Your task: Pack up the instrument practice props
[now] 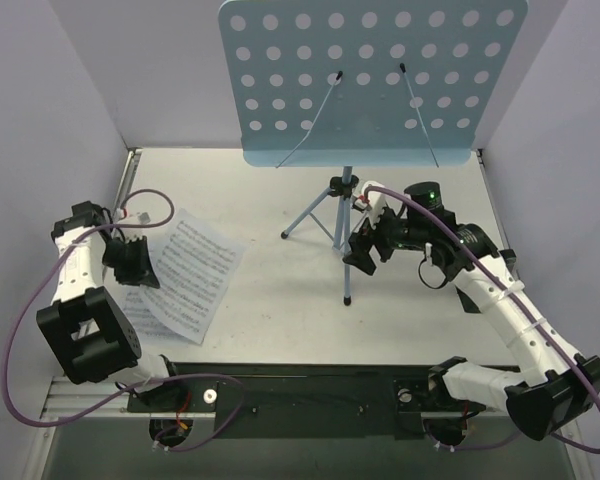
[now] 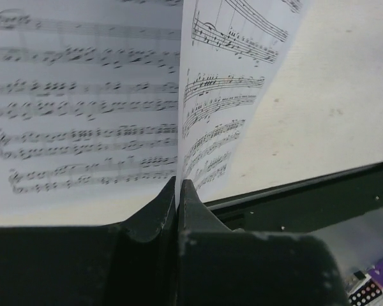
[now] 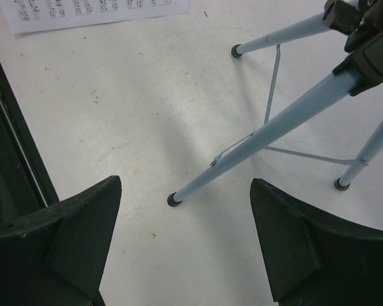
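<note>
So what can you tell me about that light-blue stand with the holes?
The music stand has a light-blue, metal-looking desk punched with rows of round holes, two thin wire page holders across it, and no pages on it. It stands upright at the back of the white table on three thin tripod legs with dark feet. The right claw hangs open near one leg, not touching it.

One light-blue music stand (image 1: 370,80) on three tripod legs (image 3: 268,131), just ahead of the right hand (image 1: 364,247). Two sheet-music pages (image 1: 195,265): one pinched in the left hand (image 2: 179,189), one beside it. Two hands.
</note>
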{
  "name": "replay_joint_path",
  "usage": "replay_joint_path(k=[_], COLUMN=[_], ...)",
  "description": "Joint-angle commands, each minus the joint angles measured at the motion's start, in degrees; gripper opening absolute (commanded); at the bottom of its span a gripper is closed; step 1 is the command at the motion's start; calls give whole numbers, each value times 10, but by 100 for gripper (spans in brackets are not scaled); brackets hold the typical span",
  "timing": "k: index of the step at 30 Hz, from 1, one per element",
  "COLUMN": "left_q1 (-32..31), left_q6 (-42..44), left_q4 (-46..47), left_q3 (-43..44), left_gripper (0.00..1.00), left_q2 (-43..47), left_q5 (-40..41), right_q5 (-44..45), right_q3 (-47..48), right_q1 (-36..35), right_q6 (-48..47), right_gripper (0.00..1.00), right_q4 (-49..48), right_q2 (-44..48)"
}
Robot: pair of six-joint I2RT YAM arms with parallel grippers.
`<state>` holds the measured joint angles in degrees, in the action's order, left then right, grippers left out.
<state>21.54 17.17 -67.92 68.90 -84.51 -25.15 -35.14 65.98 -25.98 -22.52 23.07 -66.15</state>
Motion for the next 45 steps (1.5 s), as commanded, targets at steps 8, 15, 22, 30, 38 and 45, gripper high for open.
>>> replay_joint_path(k=[8, 15, 22, 30, 38, 45], left_q1=[74, 82, 99, 109, 132, 132], left_q6=[-3, -27, -40, -57, -100, -73], left_q4=[101, 108, 106, 87, 50, 51], left_q3=[-65, -68, -62, -40, -3, -8], left_gripper=[0, 0, 0, 0, 0, 0], left_q2=[4, -53, -54, -5, -65, -78], left_q5=[171, 201, 212, 159, 105, 133], right_q5=[-11, -2, 2, 3, -4, 2], right_q3=[-16, -28, -41, -53, -46, -48], right_q1=[-8, -8, -7, -7, -7, -7], right_q6=[-5, -9, -6, 4, 2, -4], right_gripper=[77, 78, 78, 79, 79, 79], right_q4=[27, 31, 22, 9, 8, 13], right_q2=[33, 45, 53, 54, 40, 42])
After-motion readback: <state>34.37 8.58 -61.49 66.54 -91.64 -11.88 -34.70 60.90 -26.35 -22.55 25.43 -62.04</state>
